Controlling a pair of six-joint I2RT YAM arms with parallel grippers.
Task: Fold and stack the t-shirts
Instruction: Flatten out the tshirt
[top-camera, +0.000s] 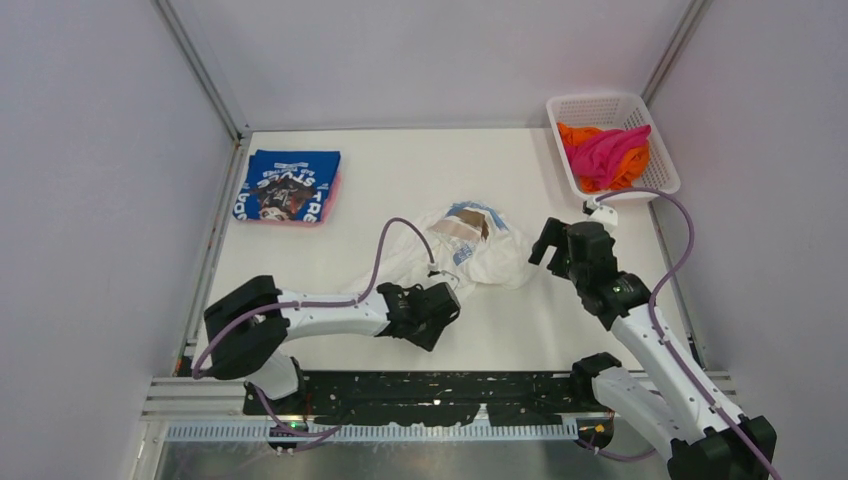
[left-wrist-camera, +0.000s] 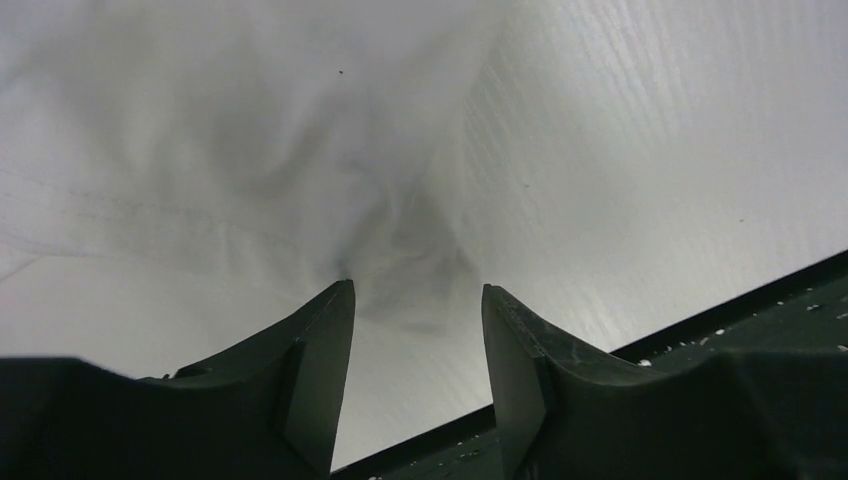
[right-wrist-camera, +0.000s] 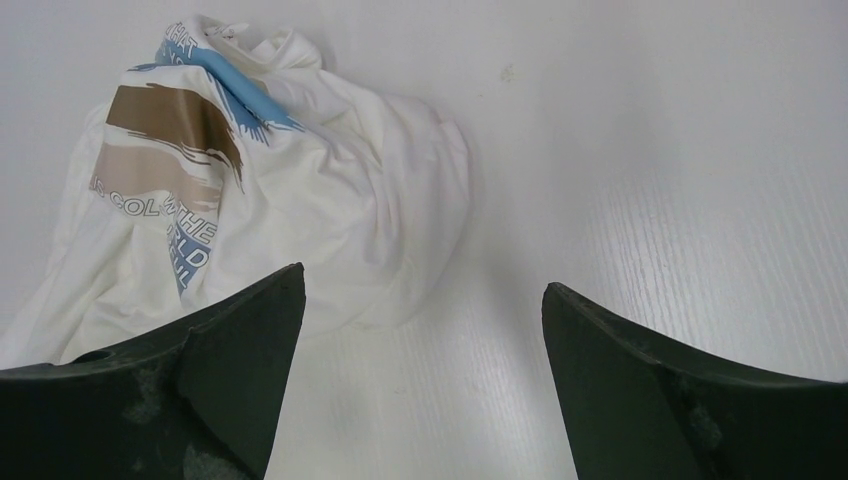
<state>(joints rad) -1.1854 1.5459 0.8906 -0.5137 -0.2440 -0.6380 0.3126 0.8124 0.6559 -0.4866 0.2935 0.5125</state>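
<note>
White t-shirt (top-camera: 470, 245) lying in a crumpled heap in the middle of the table (top-camera: 380, 180): soft, light and floppy, sure to sag, so best pinched at a hem or a shoulder and pulled flat. Left gripper (left-wrist-camera: 415, 295) half wide with a bunch of the cloth between its fingers, cannot tell if squeezing yet; right gripper (right-wrist-camera: 425, 295) wide, holding nothing, just beside the heap. Brown and blue paint strokes on the chest with blue letters, only "COL" easy to read, the rest lost in folds.
</note>
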